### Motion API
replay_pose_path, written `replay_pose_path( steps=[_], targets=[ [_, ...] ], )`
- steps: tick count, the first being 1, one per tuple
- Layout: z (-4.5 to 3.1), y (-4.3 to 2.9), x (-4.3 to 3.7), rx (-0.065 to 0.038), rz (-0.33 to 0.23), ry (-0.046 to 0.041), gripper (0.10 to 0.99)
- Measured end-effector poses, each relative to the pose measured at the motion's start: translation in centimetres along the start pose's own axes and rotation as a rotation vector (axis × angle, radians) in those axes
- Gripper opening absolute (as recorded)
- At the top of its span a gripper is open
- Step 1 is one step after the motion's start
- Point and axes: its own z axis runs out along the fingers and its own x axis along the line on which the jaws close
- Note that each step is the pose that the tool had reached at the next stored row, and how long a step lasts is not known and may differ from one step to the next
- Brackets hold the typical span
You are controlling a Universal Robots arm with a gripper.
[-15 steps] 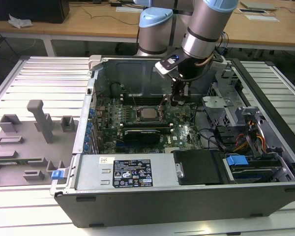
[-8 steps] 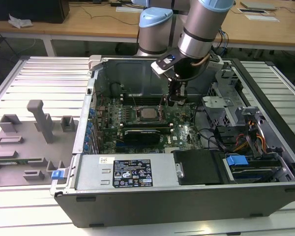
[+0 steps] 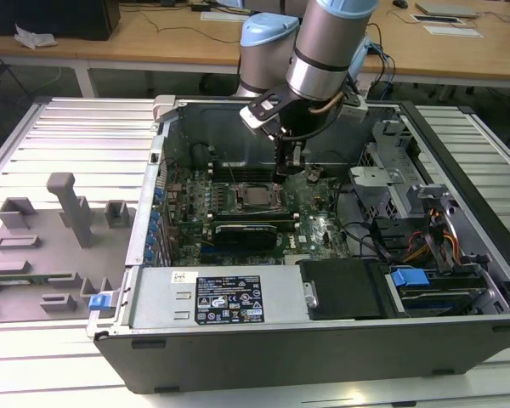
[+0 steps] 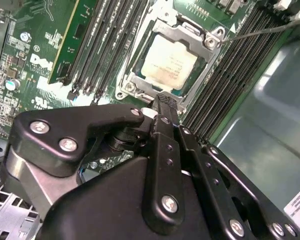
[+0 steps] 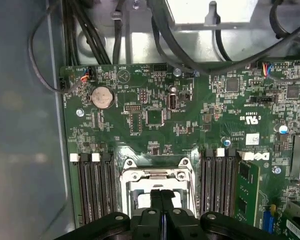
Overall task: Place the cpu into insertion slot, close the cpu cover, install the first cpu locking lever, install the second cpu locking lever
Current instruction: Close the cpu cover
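Just beside the pincer (image 4: 166, 100), the cpu (image 4: 169, 62) lies under the cpu cover (image 4: 190, 34).

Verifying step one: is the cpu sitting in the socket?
Yes, in the second wrist view the cpu lies in the socket, framed by the cpu cover.

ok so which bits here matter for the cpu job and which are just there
For the job: cpu, cpu cover down over it, locking lever, claw.
Just there: memory slots, coin battery, long black card, grey fixture.
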Motion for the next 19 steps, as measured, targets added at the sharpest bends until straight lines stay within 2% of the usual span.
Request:
replay_pose_path(
  steps=[1, 3, 4, 5, 6, 7, 10, 14, 19],
  targets=[
    [0.08, -0.43, -0.02, -0.014, 0.000, 0.0004, 0.106],
    [0.16, -0.77, -0.03, -0.025, 0.000, 0.0009, 0.106],
    [0.22, -1.08, -0.04, -0.034, -0.001, 0.0011, 0.106],
    [0.35, -1.68, -0.06, -0.057, -0.001, 0.0019, 0.106],
    [0.40, -1.83, -0.06, -0.067, -0.001, 0.0023, 0.106],
    [0.48, -2.03, -0.07, -0.082, -0.002, 0.0030, 0.106],
    [0.66, -2.63, -0.09, -0.114, -0.004, 0.0036, 0.106],
    [1.15, -3.88, -0.24, -0.116, -0.008, 0.0033, 0.106],
    [1.63, -4.23, -0.34, -0.116, -0.011, 0.0030, 0.106]
  ],
)
